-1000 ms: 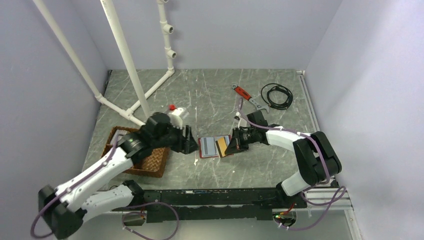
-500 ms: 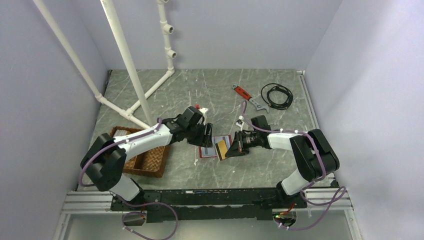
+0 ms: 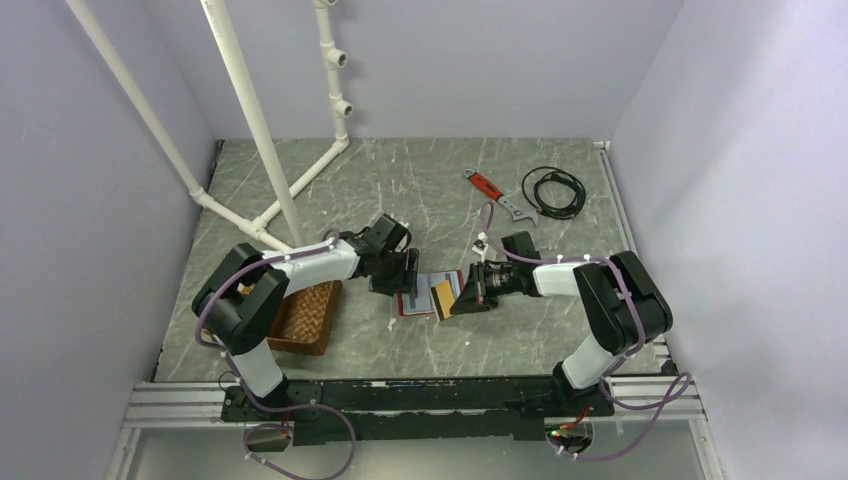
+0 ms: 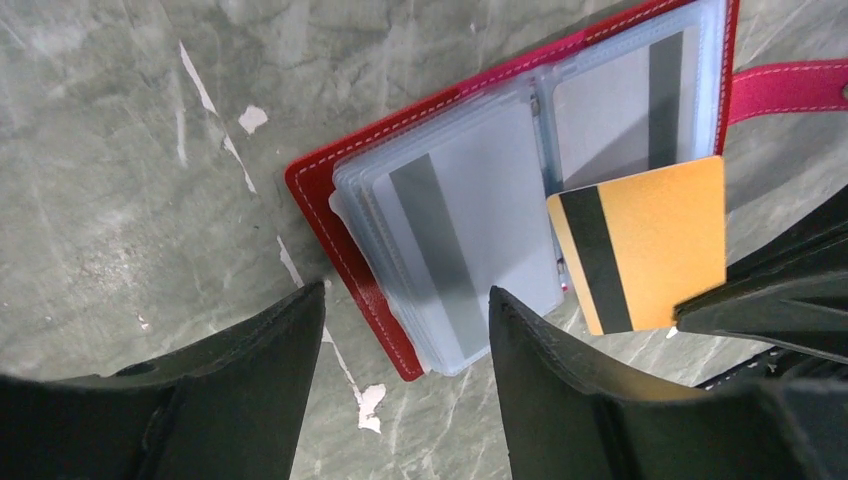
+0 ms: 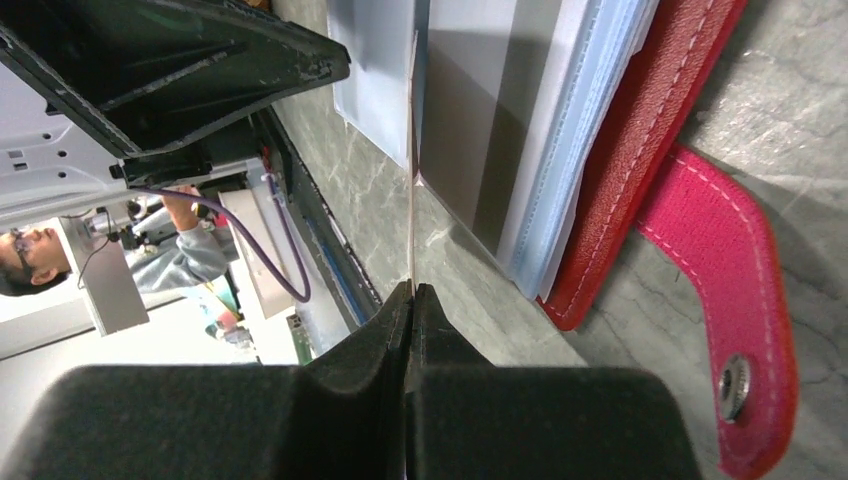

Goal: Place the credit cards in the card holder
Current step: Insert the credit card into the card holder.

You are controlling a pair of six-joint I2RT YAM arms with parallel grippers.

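Observation:
The red card holder (image 3: pixel 412 303) lies open on the table, its clear sleeves (image 4: pixel 450 240) facing up. Pale grey cards with dark stripes sit inside the sleeves (image 4: pixel 610 110). My left gripper (image 4: pixel 408 290) is open, its jaws straddling the holder's left corner (image 4: pixel 330 220); I cannot tell whether they touch it. My right gripper (image 5: pixel 411 287) is shut on a gold credit card (image 4: pixel 660 240). That card lies over the holder's right half, one edge at the sleeves. In the right wrist view it shows edge-on (image 5: pixel 411 180). From above, the left gripper (image 3: pixel 405 278) and right gripper (image 3: pixel 462 300) flank the holder.
A brown wicker tray (image 3: pixel 305 320) stands left of the holder beside the left arm. A red-handled wrench (image 3: pixel 490 190) and a coiled black cable (image 3: pixel 553 190) lie at the back right. A white pipe frame (image 3: pixel 270 180) rises at the back left.
My left arm has come down at the card holder's left edge. The right gripper has kept the gold card at the holder, barely moving.

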